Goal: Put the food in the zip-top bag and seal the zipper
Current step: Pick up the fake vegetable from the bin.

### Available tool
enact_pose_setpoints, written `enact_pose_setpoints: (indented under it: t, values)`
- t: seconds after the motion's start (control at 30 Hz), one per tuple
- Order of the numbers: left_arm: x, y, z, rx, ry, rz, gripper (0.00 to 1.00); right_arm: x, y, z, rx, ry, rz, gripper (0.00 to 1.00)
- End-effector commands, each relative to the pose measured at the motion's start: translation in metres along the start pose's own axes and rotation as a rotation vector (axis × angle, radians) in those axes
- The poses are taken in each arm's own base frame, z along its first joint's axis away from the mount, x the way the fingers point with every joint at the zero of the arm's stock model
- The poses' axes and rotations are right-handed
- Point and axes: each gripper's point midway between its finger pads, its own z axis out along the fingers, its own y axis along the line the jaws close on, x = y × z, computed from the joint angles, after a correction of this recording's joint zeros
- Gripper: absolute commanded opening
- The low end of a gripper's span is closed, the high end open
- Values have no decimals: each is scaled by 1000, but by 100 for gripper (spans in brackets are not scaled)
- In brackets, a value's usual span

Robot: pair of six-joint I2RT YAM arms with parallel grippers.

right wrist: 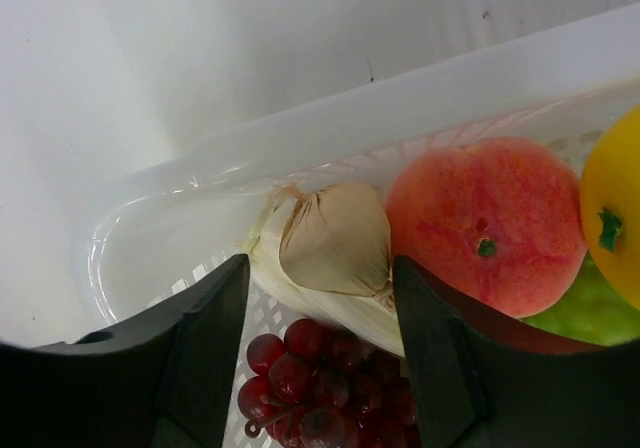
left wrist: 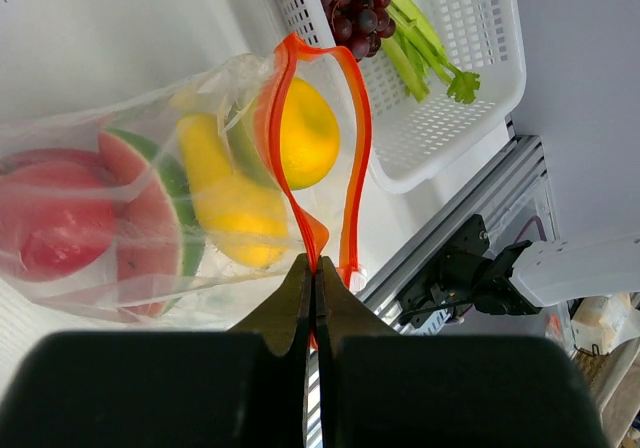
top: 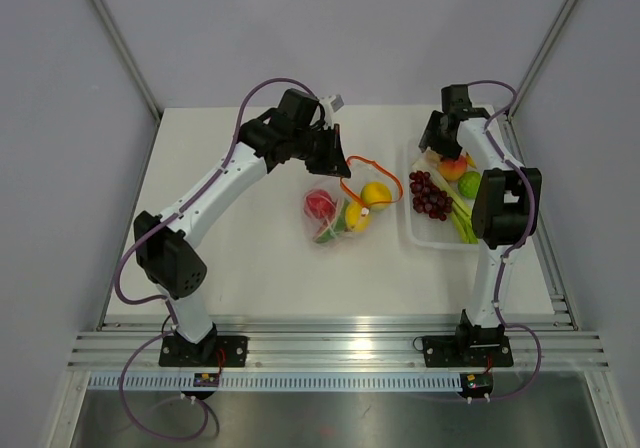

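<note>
The smooth black fingers of the left pincer (left wrist: 315,288) are pressed flat together, clenched on the thin red-orange zipper (left wrist: 356,118), whose strip is drawn into an open loop. The clear, crinkled zip-top bag (left wrist: 160,128) is laid on the white bench (top: 250,268), just left of a rigid perforated white tray (left wrist: 480,78). Four glossy plastic pieces are counted inside the bag: one round lemon (left wrist: 305,133), one longer yellow piece (left wrist: 235,208), one watermelon wedge (left wrist: 140,228) and one red round fruit (left wrist: 40,228). In the tray are seen one bunch of purple grapes (left wrist: 350,13), green stalks (left wrist: 420,48), one papery garlic bulb (right wrist: 335,238) and one peach (right wrist: 485,233). The right pincer (right wrist: 320,348) is held released, its jaws spread either side of the bulb.
</note>
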Motion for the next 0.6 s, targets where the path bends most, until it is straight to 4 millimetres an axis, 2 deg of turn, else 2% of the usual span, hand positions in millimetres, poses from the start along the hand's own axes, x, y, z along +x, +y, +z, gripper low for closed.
enact_pose_setpoints:
  t: [0.0, 0.2, 0.23, 0.33, 0.37, 0.43, 0.47, 0.53, 0.57]
  values:
    - [-19, -19, -11, 63, -50, 52, 0, -19, 1, -5, 0, -44, -2, 63]
    - [-19, -20, -11, 66, -49, 52, 0, -14, -2, -4, 4, -32, -2, 45]
    - [-19, -19, -10, 65, -47, 51, 0, -14, -2, -6, 2, -33, 0, 37]
    - [-19, -19, -10, 66, -49, 55, 0, -16, 1, -18, -15, -47, 14, 25]
    - [-19, -19, -9, 66, -45, 54, 0, -24, 3, -29, -27, -77, 20, 24]
    - [-19, -19, -7, 69, -42, 53, 0, -25, 3, -38, -33, -90, 28, 23]
    - [-20, -20, -6, 73, -40, 54, 0, -31, 2, -51, -31, -117, 29, 23]
    - [-20, -20, -4, 78, -36, 53, 0, -30, 0, -61, -30, -126, 34, 22]
    - [-20, -20, -4, 80, -35, 53, 0, -35, 1, -77, -47, -153, 42, 22]
